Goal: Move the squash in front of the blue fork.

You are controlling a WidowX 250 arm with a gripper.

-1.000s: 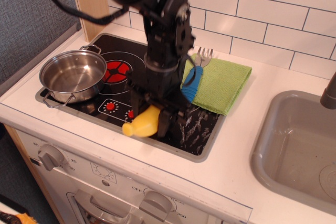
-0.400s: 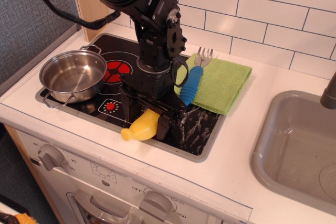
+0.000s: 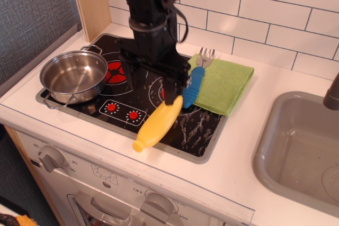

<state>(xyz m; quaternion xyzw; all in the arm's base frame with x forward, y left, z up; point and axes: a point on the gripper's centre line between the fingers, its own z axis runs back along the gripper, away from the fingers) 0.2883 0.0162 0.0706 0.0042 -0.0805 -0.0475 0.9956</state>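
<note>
The yellow squash [image 3: 158,123] lies diagonally on the black stovetop [image 3: 200,130]. Its narrow neck points at the front edge and its thick end lies just left of the fork's handle tip. The blue fork [image 3: 194,85] rests on the left edge of a green cloth [image 3: 225,82], silver tines toward the tiled wall. My gripper [image 3: 150,80] hangs above the stovetop behind the squash. Its jaws are spread apart and empty. The right fingertip [image 3: 169,95] is just above the squash's thick end.
A steel pot [image 3: 74,76] stands at the stovetop's left edge. A grey sink [image 3: 299,146] is set into the counter at right, with a dark faucet at the right edge. The tiled wall runs behind. Stove knobs sit below the front edge.
The gripper has let go of the squash, opened, and risen back toward the wall. The squash now lies at full length, shifted right toward the fork's handle.
</note>
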